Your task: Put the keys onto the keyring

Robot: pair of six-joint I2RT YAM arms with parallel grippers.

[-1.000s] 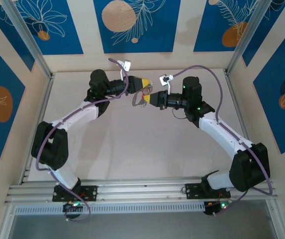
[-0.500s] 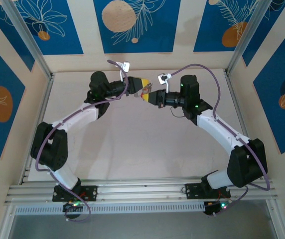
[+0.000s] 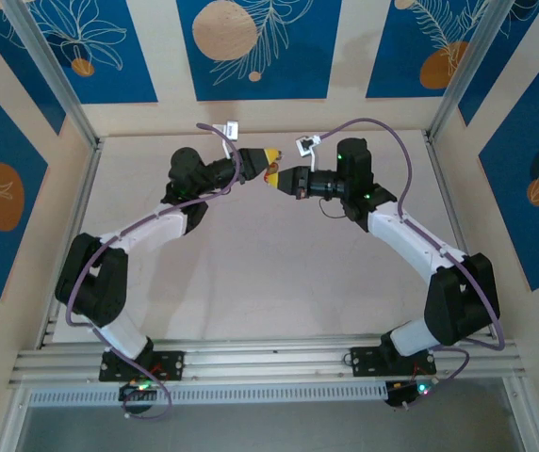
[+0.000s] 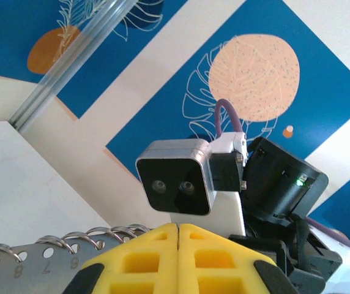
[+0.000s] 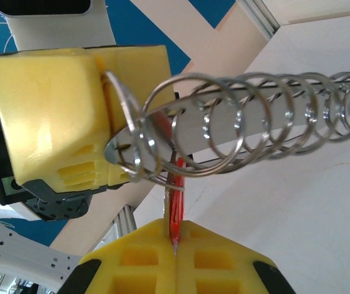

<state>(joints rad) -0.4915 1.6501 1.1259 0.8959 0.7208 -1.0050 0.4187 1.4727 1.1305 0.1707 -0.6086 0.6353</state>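
Right tool [image 5: 175, 248] pinches one red tag [image 5: 175, 211], left tool [image 4: 178, 245] one keyring [image 5: 254, 128].

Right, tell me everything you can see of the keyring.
The keyring is a flat grey metal strip with a row of shiny wire rings along one edge, like a loose coil. The left wrist view shows stamped numbers beside the rings. It is held in the air between the two arms, with the left hand shut on one end. The red tag, pinched in the shut right hand, pokes up among the end rings; whether it is threaded cannot be told.
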